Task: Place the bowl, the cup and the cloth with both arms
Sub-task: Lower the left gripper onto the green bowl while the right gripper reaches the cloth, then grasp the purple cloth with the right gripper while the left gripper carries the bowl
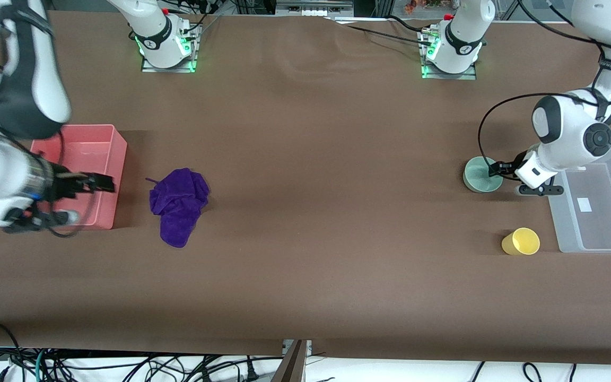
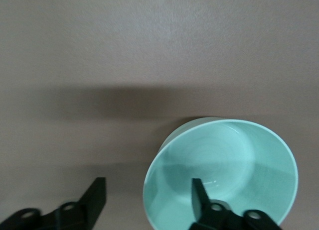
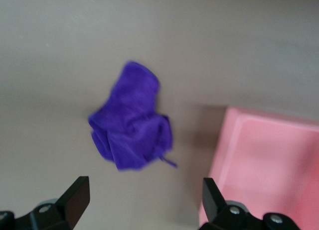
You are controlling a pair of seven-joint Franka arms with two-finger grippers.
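Left gripper (image 2: pixel 147 200) straddles the bowl (image 2: pixel 224 175) rim, jaws apart, ready to pinch; right gripper (image 3: pixel 142 200) hangs spread over the pink bin (image 3: pixel 269 165), by the cloth (image 3: pixel 132 138).

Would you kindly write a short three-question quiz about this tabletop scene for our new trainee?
1. True or false: the left end effector is open, with one finger inside the bowl and one outside its rim.
2. What is the right end effector over? A) the pink bin B) the cup C) the clear bin
3. Fill in: the purple cloth lies on the table beside the ____ bin.

Key: 1 true; 2 A; 3 pink.
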